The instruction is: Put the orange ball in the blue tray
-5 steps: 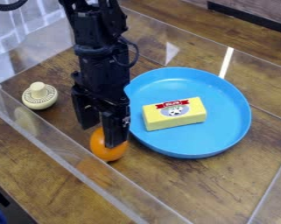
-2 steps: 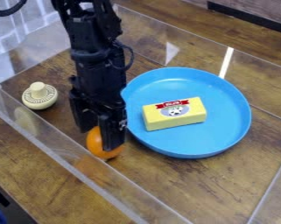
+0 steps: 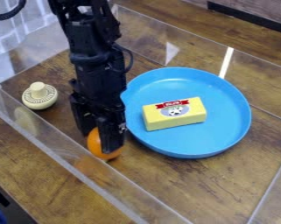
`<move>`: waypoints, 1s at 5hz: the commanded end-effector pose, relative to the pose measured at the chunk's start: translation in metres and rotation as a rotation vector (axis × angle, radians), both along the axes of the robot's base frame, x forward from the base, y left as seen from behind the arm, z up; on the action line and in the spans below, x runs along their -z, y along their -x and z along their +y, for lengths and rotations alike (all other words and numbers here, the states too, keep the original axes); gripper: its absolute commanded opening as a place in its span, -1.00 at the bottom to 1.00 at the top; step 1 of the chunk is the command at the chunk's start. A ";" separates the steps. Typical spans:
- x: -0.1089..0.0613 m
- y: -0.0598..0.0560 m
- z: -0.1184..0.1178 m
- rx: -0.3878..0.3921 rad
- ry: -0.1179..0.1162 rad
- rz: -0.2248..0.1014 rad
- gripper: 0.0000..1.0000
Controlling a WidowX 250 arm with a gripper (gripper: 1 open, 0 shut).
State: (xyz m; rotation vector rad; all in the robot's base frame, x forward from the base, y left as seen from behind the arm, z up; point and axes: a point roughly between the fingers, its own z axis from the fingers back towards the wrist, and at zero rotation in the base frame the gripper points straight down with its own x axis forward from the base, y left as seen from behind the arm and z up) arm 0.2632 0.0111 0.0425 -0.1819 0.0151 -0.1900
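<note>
Three objects and one arm share the wooden table [image 3: 38, 166]. Toward its left edge sits a cream ridged knob-topped piece [image 3: 38, 95], well apart from the action. Next comes the black gripper [image 3: 101, 133], pointing straight down with its jaws drawn in on the orange ball [image 3: 102, 145], which rests on the table near the front edge, directly beneath and between the fingers. Just right of the ball lies the blue tray [image 3: 230, 133], its raised rim close beside the fingers, with a yellow rectangular block [image 3: 175, 113] lying inside near its middle. The ball's destination lies to the right, so the carry should need a lift clear of the rim, then a short shift rightward.
</note>
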 end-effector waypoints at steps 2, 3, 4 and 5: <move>-0.009 0.001 0.008 -0.016 0.010 -0.042 -1.00; -0.010 0.002 0.007 -0.010 0.018 -0.045 -1.00; -0.012 0.001 0.006 0.003 0.017 -0.047 -1.00; -0.013 0.001 0.005 0.015 0.016 -0.049 -1.00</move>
